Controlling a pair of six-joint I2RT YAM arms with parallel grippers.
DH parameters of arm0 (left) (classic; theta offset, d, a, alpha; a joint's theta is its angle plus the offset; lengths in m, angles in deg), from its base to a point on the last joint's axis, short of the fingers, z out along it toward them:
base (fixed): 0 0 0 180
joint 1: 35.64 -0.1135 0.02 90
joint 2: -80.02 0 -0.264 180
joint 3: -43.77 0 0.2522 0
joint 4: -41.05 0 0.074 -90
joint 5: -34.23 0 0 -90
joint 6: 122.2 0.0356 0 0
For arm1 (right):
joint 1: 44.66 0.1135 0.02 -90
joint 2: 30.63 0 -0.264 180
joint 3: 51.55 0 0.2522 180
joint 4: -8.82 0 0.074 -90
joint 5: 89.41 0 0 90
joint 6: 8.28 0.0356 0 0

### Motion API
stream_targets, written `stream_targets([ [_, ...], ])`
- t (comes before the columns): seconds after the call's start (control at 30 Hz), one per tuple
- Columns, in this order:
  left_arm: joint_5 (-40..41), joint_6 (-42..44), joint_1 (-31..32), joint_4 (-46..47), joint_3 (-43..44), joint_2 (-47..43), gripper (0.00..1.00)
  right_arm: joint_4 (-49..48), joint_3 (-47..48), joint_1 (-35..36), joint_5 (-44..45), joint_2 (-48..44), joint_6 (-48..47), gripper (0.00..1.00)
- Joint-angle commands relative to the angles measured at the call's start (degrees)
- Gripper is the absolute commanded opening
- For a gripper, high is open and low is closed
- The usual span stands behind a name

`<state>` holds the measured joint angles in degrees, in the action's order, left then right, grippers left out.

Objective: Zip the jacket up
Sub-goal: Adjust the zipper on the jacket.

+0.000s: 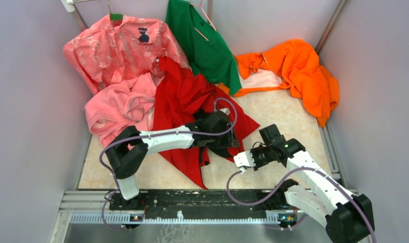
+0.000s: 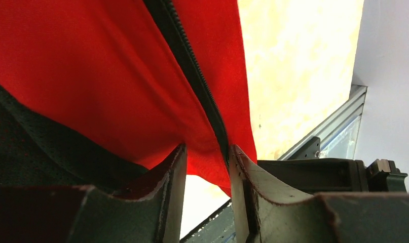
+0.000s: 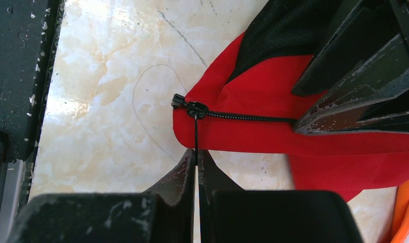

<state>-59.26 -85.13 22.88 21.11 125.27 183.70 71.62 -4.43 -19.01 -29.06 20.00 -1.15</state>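
One pink fleece (image 1: 117,110) just beside the jacket (image 1: 184,100), orange garment (image 1: 299,67) apart.

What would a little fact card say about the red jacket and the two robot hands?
Jacket: bright red thin jacket, crumpled on the beige marbled table, dark lining showing
Zipper: long dark front zipper along a free edge; small dark slider at the fabric's corner
Left gripper: jaws apart, straddling the zipper edge
Right gripper: shut on the thin dark pull cord running from the slider
Nearby: plain pink fleece garment, orange garment, green shirt
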Motion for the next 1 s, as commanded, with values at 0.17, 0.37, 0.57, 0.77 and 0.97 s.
stream_targets([
  [0.17, 0.27, 1.17, 0.52, -2.31, 1.76, 0.40, 0.31, -0.78, -0.06, 0.88, -1.64, -0.34, -0.54, 0.00],
  [0.37, -1.02, 2.17, 0.53, 0.19, 0.70, 0.27, 0.18, -0.59, -0.23, 1.73, -1.77, -0.30, -1.03, 0.00],
  [0.57, -1.32, 3.00, 0.41, 3.79, -1.19, -0.41, 0.06, 0.47, -0.45, 3.48, -2.25, -0.19, -2.41, 0.00],
  [0.77, -0.54, 4.54, -0.18, 9.56, -4.90, -2.48, 0.00, 0.70, -0.76, 5.03, -1.74, 0.14, -2.65, 0.00],
  [0.97, -1.52, 5.46, -0.52, 20.76, -10.82, -4.09, 0.00, 1.13, -0.82, 6.28, -1.40, 0.94, -2.39, 0.00],
])
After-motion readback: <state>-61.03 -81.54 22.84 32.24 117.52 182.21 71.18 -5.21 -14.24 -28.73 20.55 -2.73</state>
